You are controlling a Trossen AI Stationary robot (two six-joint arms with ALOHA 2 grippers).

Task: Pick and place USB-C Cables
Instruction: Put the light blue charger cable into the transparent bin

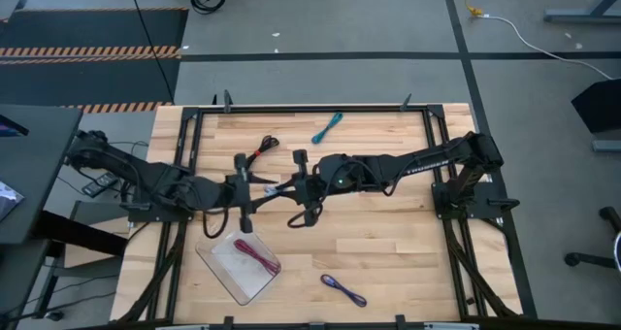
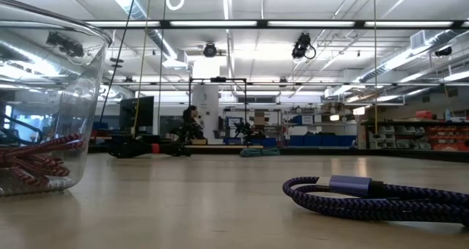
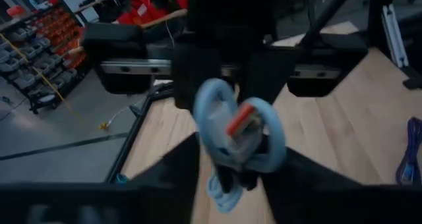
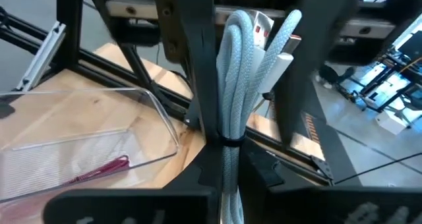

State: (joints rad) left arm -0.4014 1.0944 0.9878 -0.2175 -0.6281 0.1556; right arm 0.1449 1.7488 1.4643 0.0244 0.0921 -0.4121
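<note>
The right (image 1: 291, 186) gripper pinches the pale cable (image 4: 239, 85) mid-air, the left still closing around it; it looks light, soft and floppy, best held at its tied middle.

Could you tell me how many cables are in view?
5: magenta cable in the tray; purple cable near the front edge; teal cable and black-red cable at the back; pale blue cable between both grippers.

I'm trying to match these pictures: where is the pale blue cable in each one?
High view: pale blue cable mid-table.
Low view: not in it.
Left wrist view: centre.
Right wrist view: centre.
Landmark: clear tray, absent from left wrist view.
</note>
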